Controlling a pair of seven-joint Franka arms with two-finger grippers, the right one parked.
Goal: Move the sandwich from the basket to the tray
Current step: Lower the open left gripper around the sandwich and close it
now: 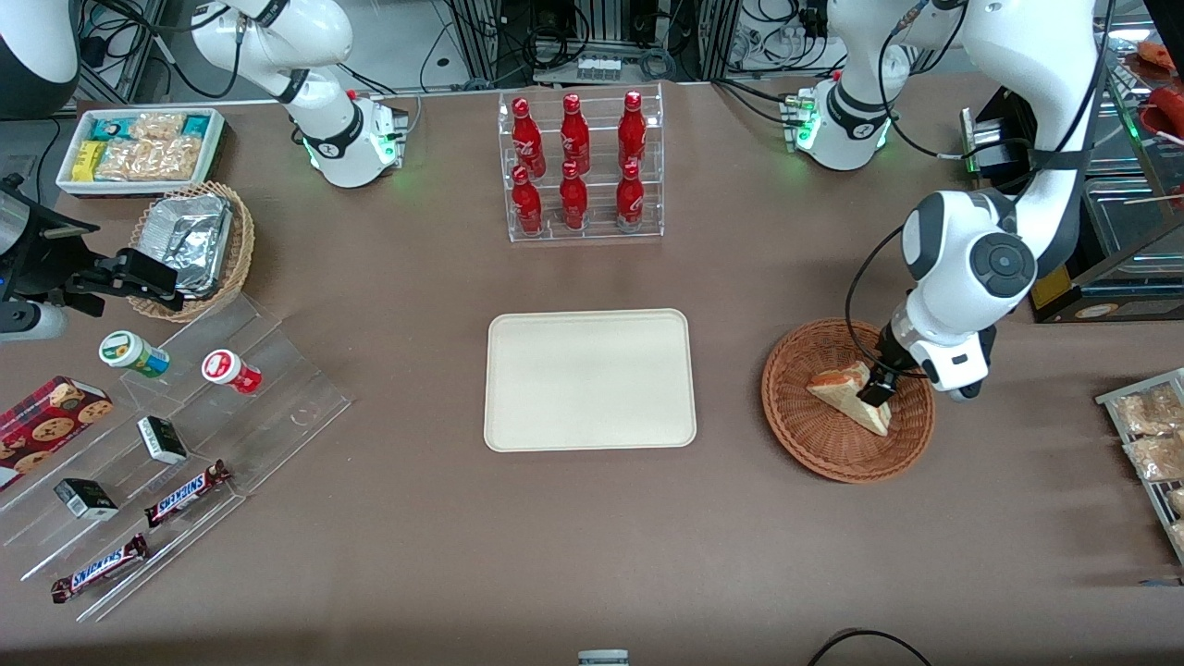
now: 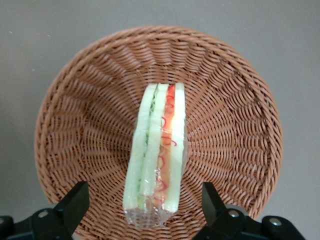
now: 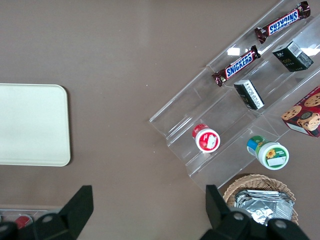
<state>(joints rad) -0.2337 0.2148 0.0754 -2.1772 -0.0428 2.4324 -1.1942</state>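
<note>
Nothing moved yet: sandwich (image 2: 157,155) lies in the basket (image 1: 805,421).
We hold our pincer (image 2: 145,210) spread wide, above the wedge ungripped; grasp, lift and carry to the tray (image 1: 590,379) remain.

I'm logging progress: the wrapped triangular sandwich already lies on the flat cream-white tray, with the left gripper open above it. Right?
Not quite. The wrapped triangular sandwich lies in the round reddish-brown wicker basket, not on the flat cream-white tray, as the left wrist view shows. The left gripper is indeed open above it.
</note>
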